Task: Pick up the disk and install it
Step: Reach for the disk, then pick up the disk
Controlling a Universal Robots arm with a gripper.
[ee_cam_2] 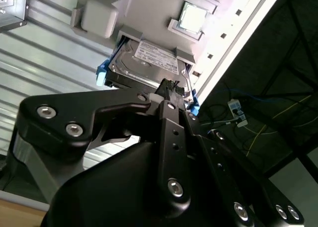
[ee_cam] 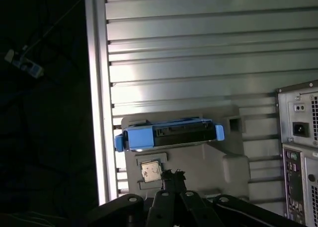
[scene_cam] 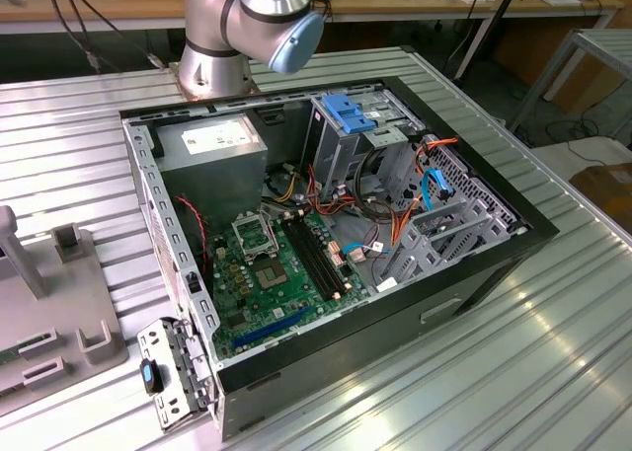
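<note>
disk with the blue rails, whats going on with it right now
The robot arm has its gripper close to the disk, which sits in a grey holder on the ribbed metal table. The disk is not yet lifted out, and whether the gripper touches it cannot be told. The open computer case lies on the same table.

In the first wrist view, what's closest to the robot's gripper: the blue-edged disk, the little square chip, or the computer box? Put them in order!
1. The square chip, on the grey tray, right beside the gripper.
2. The disk, resting in the same tray, beyond the chip.
3. The computer box, standing on the table past the tray's edge.
</note>
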